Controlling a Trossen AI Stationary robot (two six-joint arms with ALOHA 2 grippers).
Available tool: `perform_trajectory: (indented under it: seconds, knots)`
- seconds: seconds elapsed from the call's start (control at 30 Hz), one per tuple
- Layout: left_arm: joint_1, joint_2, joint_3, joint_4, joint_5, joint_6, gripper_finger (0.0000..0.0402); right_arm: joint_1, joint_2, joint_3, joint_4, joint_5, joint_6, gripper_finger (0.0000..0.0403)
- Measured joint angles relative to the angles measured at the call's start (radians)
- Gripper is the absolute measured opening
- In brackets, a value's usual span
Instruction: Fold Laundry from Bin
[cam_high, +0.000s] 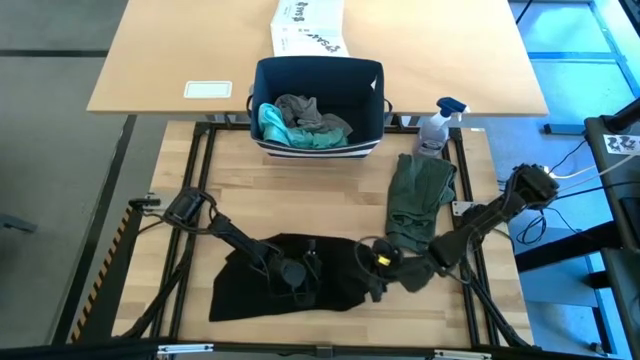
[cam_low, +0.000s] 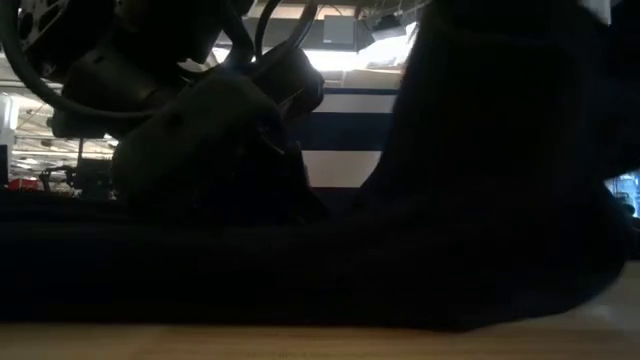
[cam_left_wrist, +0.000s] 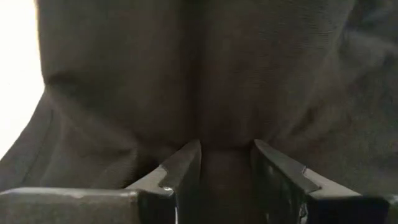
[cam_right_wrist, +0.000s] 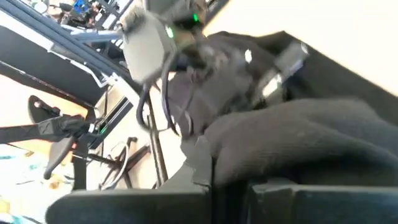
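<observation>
The black T-shirt (cam_high: 255, 285) lies spread on the near part of the wooden table (cam_high: 300, 195), with the left gripper (cam_high: 296, 272) down on its middle, its fingers (cam_left_wrist: 180, 177) part-way apart with a fold of the dark cloth bunched between them. The right gripper (cam_high: 375, 272) is lifting the shirt's right edge well above the table, its fingers pressed together on a ridge of the black cloth. The olive-green piece (cam_high: 420, 195) lies beside a spray bottle (cam_high: 437, 125), and the navy-blue bin (cam_high: 318, 105) at the far edge holds the teal piece (cam_high: 275, 125) and the grey T-shirt (cam_high: 305, 112).
</observation>
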Motion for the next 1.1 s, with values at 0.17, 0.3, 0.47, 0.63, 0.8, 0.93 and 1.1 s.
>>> perform_trajectory:
  seconds: [0.17,0.3,0.47,0.63,0.8,0.93,1.1]
  knots:
    - [-0.001,-0.039,-0.002,-0.013,-0.001,0.082,0.0141,-0.054,0.006,0.018,0.001,-0.034,-0.047,0.0023]
    - [-0.032,-0.197,-0.001,-0.19,-0.035,0.108,0.0141,-0.056,0.006,0.019,0.001,-0.03,-0.049,0.0017]
    - [-0.109,-0.386,0.001,-0.554,-0.084,-0.012,0.0141,-0.053,0.005,0.02,-0.001,-0.014,-0.035,0.0016]
    - [-0.218,-0.412,-0.046,-0.752,-0.102,-0.207,0.0141,-0.054,0.015,0.02,0.054,-0.004,-0.007,0.0014]
    - [-0.278,-0.32,-0.174,-0.604,-0.138,-0.352,0.0141,-0.086,0.097,0.041,0.209,-0.042,-0.006,0.0015]
    - [-0.271,-0.245,-0.195,-0.432,-0.189,-0.346,0.0141,-0.126,0.19,0.14,0.213,-0.084,-0.012,0.0016]
    - [-0.251,-0.222,-0.199,-0.305,-0.164,-0.239,0.0141,-0.179,0.308,0.303,0.206,-0.128,-0.063,0.002]
